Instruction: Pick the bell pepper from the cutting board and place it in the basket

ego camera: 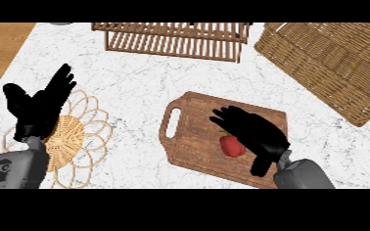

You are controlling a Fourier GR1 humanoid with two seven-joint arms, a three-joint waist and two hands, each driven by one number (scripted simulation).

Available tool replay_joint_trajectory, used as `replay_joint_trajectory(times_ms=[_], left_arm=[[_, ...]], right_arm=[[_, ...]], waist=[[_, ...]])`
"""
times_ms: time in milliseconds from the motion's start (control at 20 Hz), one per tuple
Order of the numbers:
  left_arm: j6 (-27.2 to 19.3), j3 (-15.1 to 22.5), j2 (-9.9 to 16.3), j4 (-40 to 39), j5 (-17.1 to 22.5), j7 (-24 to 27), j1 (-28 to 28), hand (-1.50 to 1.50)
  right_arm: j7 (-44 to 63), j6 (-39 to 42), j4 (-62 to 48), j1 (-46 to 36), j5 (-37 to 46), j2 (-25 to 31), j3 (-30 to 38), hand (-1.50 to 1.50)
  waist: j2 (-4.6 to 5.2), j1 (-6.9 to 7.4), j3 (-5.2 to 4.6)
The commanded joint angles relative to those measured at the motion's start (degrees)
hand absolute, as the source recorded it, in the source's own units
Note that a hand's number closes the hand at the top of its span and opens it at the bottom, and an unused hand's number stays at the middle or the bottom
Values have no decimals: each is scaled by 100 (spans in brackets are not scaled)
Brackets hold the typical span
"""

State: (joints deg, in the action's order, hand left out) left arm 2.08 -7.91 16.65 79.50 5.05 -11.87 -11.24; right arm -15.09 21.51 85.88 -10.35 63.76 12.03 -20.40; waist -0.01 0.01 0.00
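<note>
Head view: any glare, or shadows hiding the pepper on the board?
Head view: even, flat light, no glare on the white marble counter; the right robot hand, not shadow, partly covers the red bell pepper on the brown wooden cutting board.

No text, label, brand, number or sign could be read anywhere in the head view.
</note>
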Motion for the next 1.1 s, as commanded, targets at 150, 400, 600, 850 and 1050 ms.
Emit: replay_joint_trajectory(times_ms=[150,400,600,850,1050], left_arm=[[-123,153,-251,30,-223,21,-12,0],[160,-12,-170,29,-208,378,336,0],[177,-133,-96,172,-152,-102,115,0],[211,-104,-83,49,-134,-74,-95,0],[137,-137,-121,71,-110,-98,-175,0]], right_arm=[[-375,-597,-683,-33,722,99,-406,150],[-65,-618,-972,-282,1045,-437,-468,150],[-496,-669,-1194,-433,1069,-284,-201,150],[1355,-530,-1239,-536,770,-1163,227,150],[2904,-1144,-1175,-499,-63,-1186,1355,150]], waist=[[3,7,1],[1,19,0],[1,10,0],[33,72,4],[118,-4,44]])
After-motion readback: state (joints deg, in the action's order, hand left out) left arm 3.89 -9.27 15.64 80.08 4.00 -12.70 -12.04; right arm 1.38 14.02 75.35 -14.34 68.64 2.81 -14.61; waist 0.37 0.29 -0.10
